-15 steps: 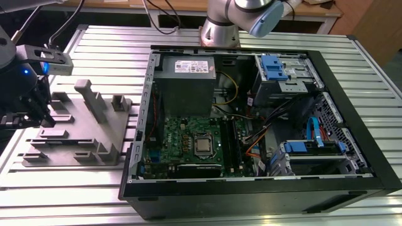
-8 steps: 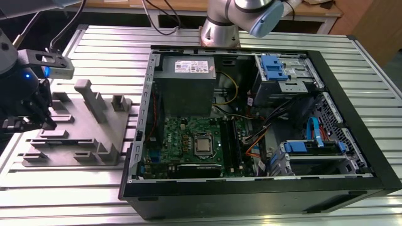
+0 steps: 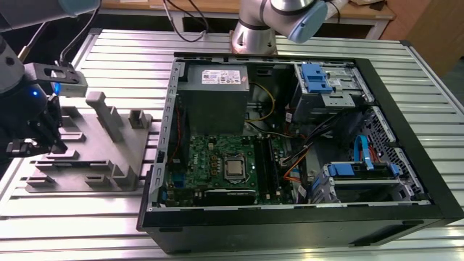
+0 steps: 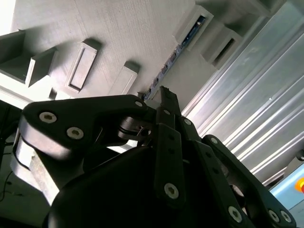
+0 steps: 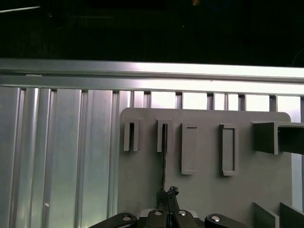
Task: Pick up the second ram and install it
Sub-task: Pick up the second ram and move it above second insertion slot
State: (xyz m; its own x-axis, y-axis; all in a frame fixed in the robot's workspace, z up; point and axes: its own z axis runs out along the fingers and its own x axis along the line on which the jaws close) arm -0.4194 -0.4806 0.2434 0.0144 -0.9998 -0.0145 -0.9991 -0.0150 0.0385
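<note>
Over the grey holder [image 3: 94, 163] at the exterior view's left, I see the claw [image 5: 166, 194] pinching one end of the memory stick [image 5: 164, 156], which stands on edge in that holder.

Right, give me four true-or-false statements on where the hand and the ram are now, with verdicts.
1. The hand is at the grey holder, not in the case. True.
2. The ram sits inside the case. False: it stands on edge in the holder, on the exterior view's left of the case.
3. The case lies open on the table. True.
4. The hand is wide open. False: it is shut on the ram's near end.
</note>
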